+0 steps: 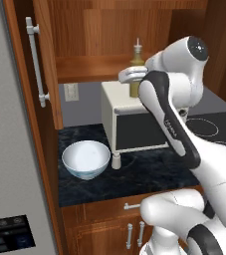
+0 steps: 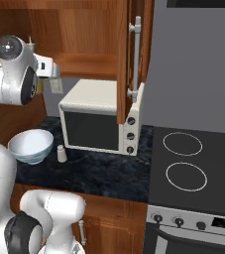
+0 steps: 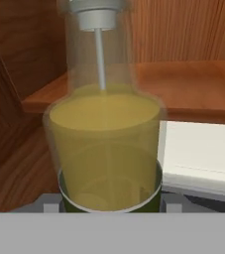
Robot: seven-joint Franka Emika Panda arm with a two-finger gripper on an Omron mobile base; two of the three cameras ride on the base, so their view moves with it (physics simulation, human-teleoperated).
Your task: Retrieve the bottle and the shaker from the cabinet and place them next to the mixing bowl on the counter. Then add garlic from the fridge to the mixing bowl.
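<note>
Dark counter point(image 1: 149, 172) carries the mixing bowl point(image 1: 85, 159); above its right, the gripper point(image 1: 132, 75) clasps the bottle point(image 3: 106, 144), which might clip the microwave point(image 1: 134, 117) descending.

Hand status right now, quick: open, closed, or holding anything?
Hand: closed on the bottle of yellow liquid, which is in front of the open cabinet, above the microwave.

No readable text anywhere

The bottle point(image 3: 105, 144) between the fingers carries a green label band, and the fridge's dark control panel point(image 1: 7, 234), far below and to their left, shows only small blurred marks that cannot be read
</note>
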